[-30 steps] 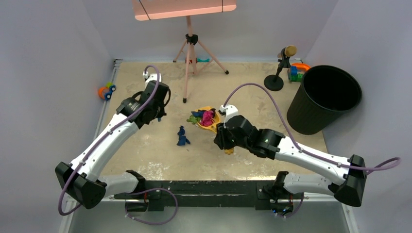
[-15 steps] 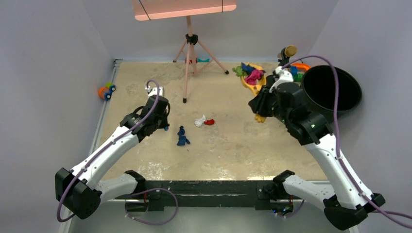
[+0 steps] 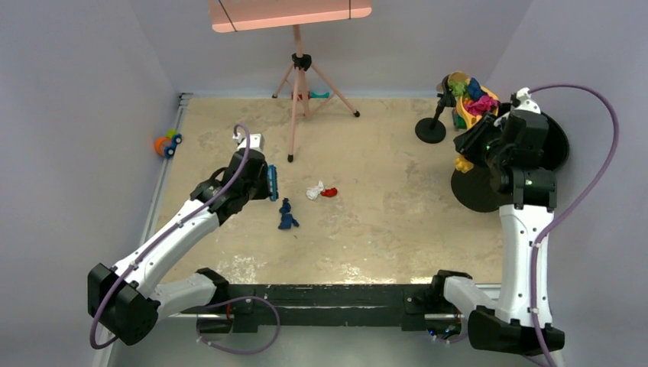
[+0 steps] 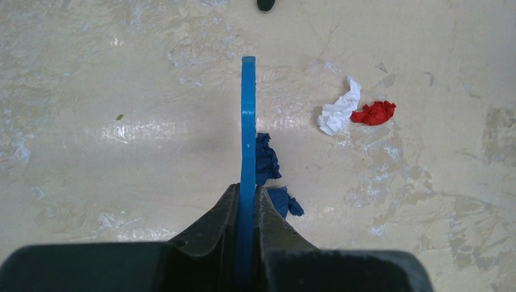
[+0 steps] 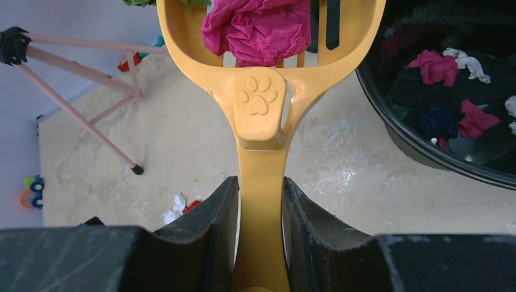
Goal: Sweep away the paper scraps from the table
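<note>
Clamping the loaded dustpan [image 5: 261,103], the right gripper [image 5: 258,188] holds it beside the part-filled bin [image 5: 426,152]; the left gripper [image 4: 246,194] pinches the brush [image 4: 247,121], a few paper scraps [image 4: 359,112] left on the desk [image 4: 122,91] just ahead.

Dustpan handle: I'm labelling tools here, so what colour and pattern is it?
The dustpan handle is yellow-orange with a raised paw print, clearest in the right wrist view.

Plain lilac walls [image 3: 84,69] surround a pink tripod [image 3: 302,61] bearing, seemingly, a panel [image 3: 290,14].
</note>
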Controlling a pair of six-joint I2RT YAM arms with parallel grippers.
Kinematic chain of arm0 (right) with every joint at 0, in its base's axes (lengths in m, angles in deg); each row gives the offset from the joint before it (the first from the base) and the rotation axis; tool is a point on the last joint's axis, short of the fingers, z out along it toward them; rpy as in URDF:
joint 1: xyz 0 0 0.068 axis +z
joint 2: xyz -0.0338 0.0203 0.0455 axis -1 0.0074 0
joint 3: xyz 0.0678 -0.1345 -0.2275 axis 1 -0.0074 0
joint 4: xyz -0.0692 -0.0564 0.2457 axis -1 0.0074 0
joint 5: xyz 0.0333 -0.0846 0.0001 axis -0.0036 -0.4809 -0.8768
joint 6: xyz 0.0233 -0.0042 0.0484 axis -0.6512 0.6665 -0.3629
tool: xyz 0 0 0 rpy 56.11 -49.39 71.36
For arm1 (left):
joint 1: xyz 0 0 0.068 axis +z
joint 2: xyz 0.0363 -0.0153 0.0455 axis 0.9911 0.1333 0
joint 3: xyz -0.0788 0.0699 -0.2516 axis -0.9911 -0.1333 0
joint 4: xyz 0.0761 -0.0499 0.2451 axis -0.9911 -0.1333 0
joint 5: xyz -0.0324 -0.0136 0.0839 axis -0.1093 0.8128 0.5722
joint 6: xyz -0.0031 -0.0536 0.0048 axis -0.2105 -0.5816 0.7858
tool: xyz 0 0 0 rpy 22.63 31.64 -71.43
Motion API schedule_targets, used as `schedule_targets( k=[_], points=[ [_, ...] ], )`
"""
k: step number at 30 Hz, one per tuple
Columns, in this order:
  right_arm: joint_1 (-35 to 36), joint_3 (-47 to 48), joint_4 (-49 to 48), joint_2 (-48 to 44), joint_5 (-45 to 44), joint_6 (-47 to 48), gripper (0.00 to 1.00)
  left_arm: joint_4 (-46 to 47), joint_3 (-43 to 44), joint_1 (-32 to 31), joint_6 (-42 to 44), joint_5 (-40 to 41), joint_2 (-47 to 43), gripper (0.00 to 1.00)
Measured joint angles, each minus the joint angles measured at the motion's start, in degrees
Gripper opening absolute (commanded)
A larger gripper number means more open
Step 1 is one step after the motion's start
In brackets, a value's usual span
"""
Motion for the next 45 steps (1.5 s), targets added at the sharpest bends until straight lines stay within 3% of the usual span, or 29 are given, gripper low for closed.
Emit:
schedule_targets(
  k=[12, 16, 20, 25, 26, 33, 40, 45],
  points=[
    [-19.71, -4.00, -5.14, -0.39, 11.65, -7.13, 0.00, 11.04, -9.16, -0.02, 0.04, -2.08, -2.67, 0.00],
    [-27.36, -12.02, -12.55, -4.37, 18.05, -14.47, 0.00, 15.45, -14.16, -0.04, 0.02, -2.12, -4.92, 0.00],
    [-32.41, -25.24, -26.53, -8.37, 26.45, -27.65, 0.00, 17.66, -14.56, -0.11, 0.04, -2.36, -5.03, 0.00],
    [-33.29, -40.74, -49.05, -9.46, 32.72, -47.28, 0.00, 19.58, -14.78, -0.11, 0.09, -1.97, -5.55, 0.00],
    [-33.40, -45.70, -60.24, -9.79, 33.51, -56.59, 0.00, 19.85, -15.17, -0.11, 0.13, -1.49, -5.84, 0.00],
    [-33.55, -45.42, -70.29, -10.82, 33.64, -64.39, 0.00, 19.87, -15.32, -0.11, 0.52, -1.46, -5.75, 0.00],
    [-33.55, -45.40, -72.65, -13.20, 33.48, -67.32, 0.00, 19.87, -15.32, -0.11, 0.59, -1.44, -5.73, 0.00],
    [-33.57, -53.46, -80.04, -15.78, 33.09, -75.01, 0.00, 19.89, -15.32, -0.11, 0.63, -1.42, -5.75, 0.00]
  ],
)
